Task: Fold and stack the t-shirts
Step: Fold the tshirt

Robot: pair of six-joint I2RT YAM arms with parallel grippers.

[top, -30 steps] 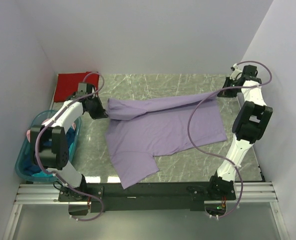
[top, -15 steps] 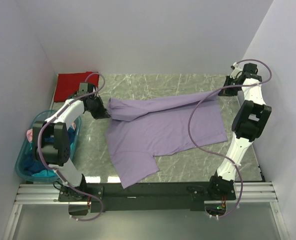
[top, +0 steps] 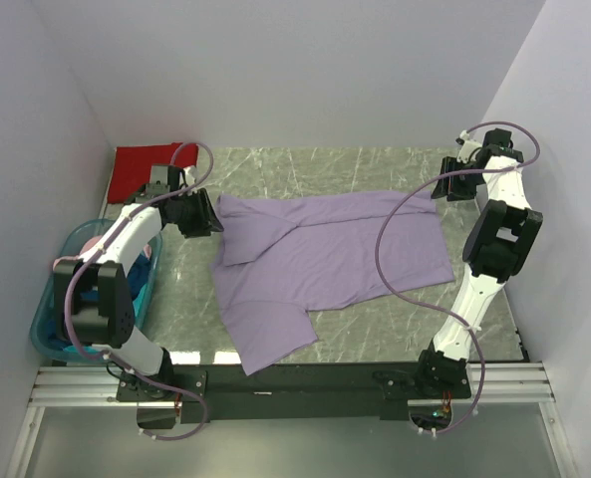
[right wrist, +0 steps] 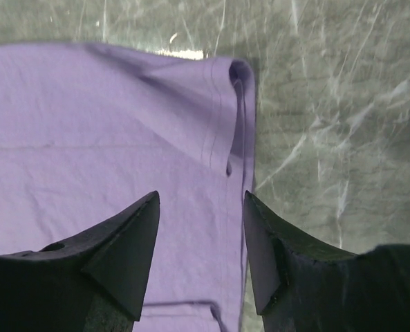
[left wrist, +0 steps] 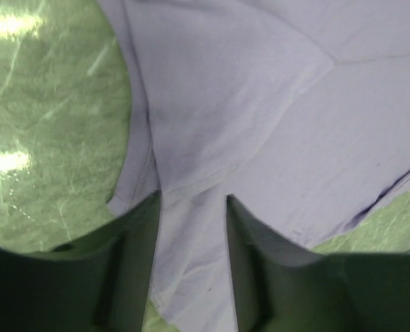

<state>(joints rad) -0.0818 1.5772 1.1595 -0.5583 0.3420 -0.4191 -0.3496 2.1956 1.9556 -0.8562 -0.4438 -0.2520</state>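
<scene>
1. Purple shirt (top: 325, 254) lies flat in the middle of the worktop (top: 405, 319). Its long axis runs left-right and one sleeve points at the near edge. The far long edge is doubled over onto the body as a narrow flap along most of its length.
2. Left jaws: apart, at the shirt's left end, towards the far-left corner. The wrist view shows cloth below the gap and nothing between them, so no grip.
3. Right jaws: also apart, over the shirt's far-right corner, near the worktop's right edge. The wrist view shows that corner curled into a small loop. Nothing is clamped.
4. Why there: each pair sits at one end of the flap, the two points you'd hold to carry a long edge over evenly. With both apart, the flap rests under its own weight.
5. Red shirt (top: 141, 167) lies folded in the far-left corner. Probably the stack spot, kept out of the folding area.
6. Tub (top: 46, 344) at the left edge holds pink and blue cloth. Looks like the supply, within the left arm's reach.
7. My read: this is the first lengthwise fold of the purple shirt. Sleeve and near side aren't folded yet. The curled right corner could skew the next fold if it isn't flattened.
</scene>
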